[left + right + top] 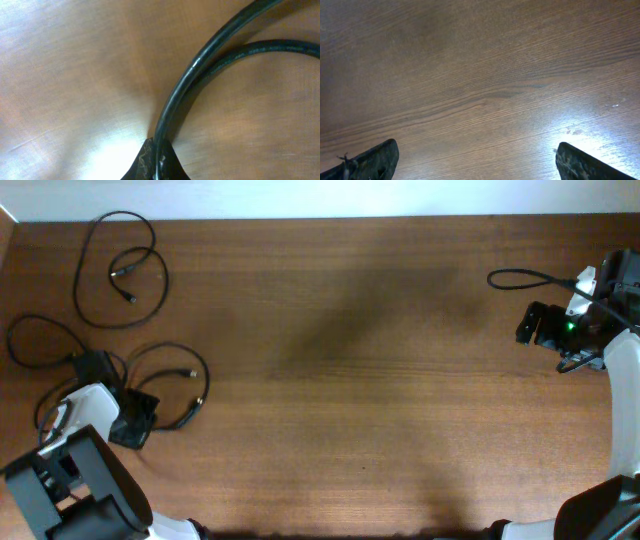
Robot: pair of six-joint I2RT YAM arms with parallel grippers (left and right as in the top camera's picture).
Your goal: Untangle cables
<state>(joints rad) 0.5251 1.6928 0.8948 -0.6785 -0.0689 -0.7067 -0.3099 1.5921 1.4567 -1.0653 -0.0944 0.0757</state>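
Pinching one cable [197, 62] between fully closed fingertips, the left claw [156, 161] sits among three loose cables [116, 273] at the table's [350, 380] left end; the right claw [475, 160] gapes wide, empty.

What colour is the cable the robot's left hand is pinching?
Shiny black. The left wrist view shows the cable best, up close.
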